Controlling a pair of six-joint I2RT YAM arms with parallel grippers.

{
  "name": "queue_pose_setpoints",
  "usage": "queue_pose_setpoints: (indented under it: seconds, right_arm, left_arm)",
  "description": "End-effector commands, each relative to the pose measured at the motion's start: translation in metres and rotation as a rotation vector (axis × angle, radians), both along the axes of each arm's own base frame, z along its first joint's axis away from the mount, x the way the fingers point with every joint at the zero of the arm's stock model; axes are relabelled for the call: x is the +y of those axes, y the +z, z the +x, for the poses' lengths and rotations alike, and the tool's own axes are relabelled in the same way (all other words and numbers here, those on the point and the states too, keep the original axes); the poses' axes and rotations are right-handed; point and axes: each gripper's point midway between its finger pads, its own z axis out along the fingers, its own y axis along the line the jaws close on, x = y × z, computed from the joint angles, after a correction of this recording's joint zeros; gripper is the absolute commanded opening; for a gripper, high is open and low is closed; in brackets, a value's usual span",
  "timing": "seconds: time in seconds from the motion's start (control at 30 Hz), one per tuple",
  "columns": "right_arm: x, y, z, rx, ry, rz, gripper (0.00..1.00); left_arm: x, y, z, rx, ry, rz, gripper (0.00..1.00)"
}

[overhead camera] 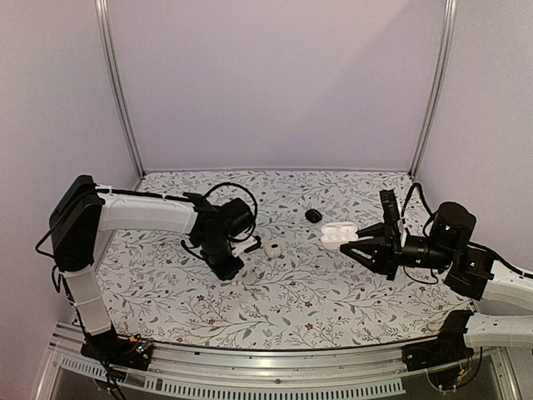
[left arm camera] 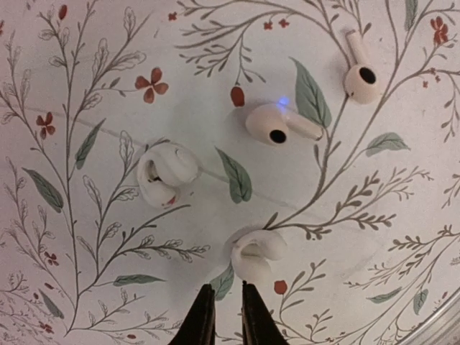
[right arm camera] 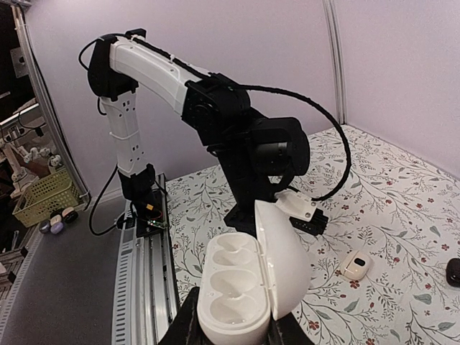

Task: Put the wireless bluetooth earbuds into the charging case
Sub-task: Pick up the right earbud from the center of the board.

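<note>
- Two white stemmed earbuds [left arm camera: 279, 123] are lying apart on the floral table [overhead camera: 333, 308], in its left half, under the left wrist camera.
- Two rounded white hook-shaped pieces [left arm camera: 164, 172] are lying near them, one just ahead of the left gripper [left arm camera: 226, 296].
- The left gripper's fingertips are standing a narrow slit apart, holding nothing.
- The right gripper [right arm camera: 237, 327] is clamping one white charging case [right arm camera: 244, 287] over the table's right half, lid swung back, three sockets showing.
- One small white case [overhead camera: 272, 249] and one small black case [overhead camera: 313, 215] are resting mid-table between the arms, the black one nearer the far edge.
</note>
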Motion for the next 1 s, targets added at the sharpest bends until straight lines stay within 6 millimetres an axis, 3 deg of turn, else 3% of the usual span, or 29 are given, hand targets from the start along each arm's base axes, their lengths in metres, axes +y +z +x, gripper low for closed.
queue_pose_setpoints:
  seconds: [0.0, 0.2, 0.3, 0.53, 0.97]
  right_arm:
    - [-0.002, 0.001, -0.002, 0.003, -0.002, 0.014, 0.0]
    - [-0.002, 0.001, -0.002, 0.003, 0.0, 0.016, 0.0]
    - [-0.001, 0.0, -0.001, 0.005, 0.001, 0.014, 0.0]
    - [-0.001, 0.001, -0.001, 0.002, 0.001, 0.013, 0.0]
    - [-0.001, 0.002, 0.0, 0.002, 0.001, 0.012, 0.0]
  left_arm:
    - [0.016, 0.005, 0.0, 0.019, 0.053, 0.01, 0.14]
    - [-0.008, 0.011, -0.002, 0.059, -0.009, -0.149, 0.16]
    - [-0.004, 0.01, 0.01, 0.062, 0.024, -0.179, 0.17]
    - [-0.008, 0.007, 0.014, 0.06, 0.005, -0.21, 0.23]
    - [-0.006, -0.008, 0.007, 0.096, -0.02, -0.186, 0.25]
